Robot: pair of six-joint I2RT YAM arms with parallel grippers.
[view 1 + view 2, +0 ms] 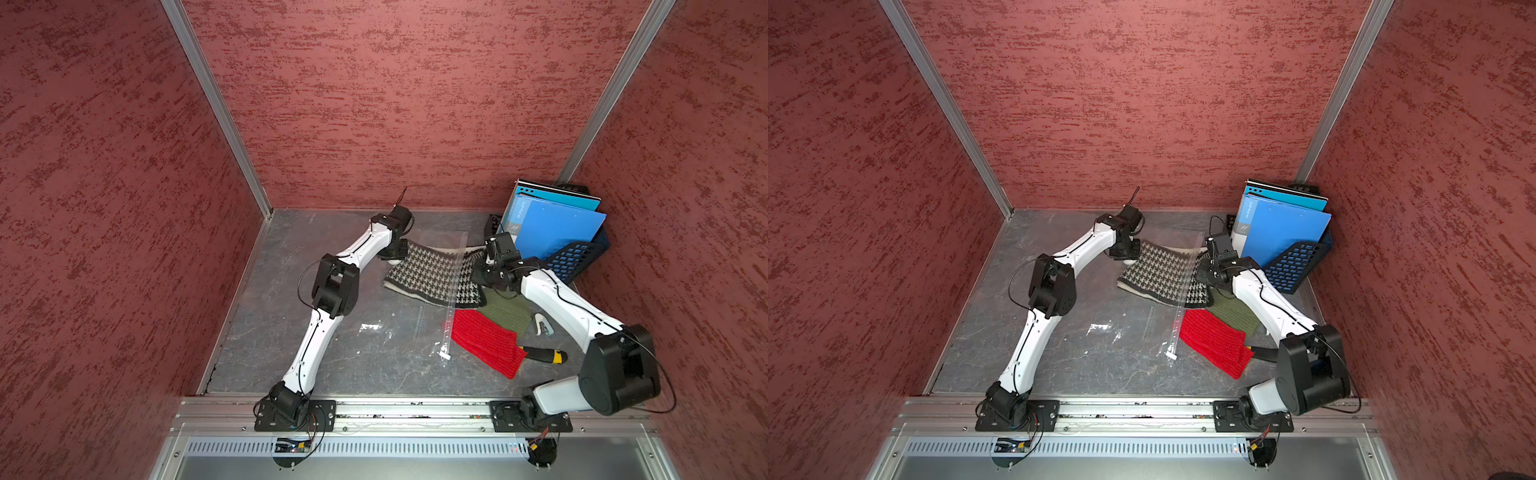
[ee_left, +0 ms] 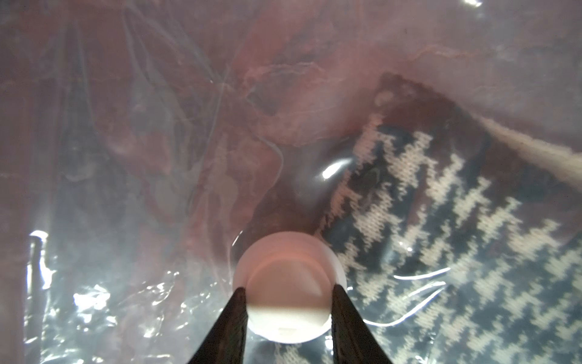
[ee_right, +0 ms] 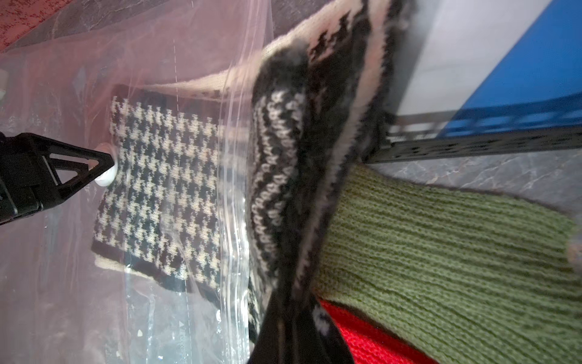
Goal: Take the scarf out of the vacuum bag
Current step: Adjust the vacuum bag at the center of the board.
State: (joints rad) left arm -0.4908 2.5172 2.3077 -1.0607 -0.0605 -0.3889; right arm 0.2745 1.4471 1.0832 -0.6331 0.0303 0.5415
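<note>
One scarf [image 1: 432, 274], one vacuum bag [image 1: 374, 328]; left hand [image 2: 288, 288] pinches valve cap [image 2: 283, 258]; right hand [image 3: 296, 312] pinches scarf.

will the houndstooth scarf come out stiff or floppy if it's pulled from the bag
Likely floppy: where the right gripper pinches the scarf, the knit bunches into soft folds. It may drag, since the vacuum bag film lies crinkled over it, though the left gripper clamping the valve cap could hold the bag back. Probably light: a thin folded knit.
</note>
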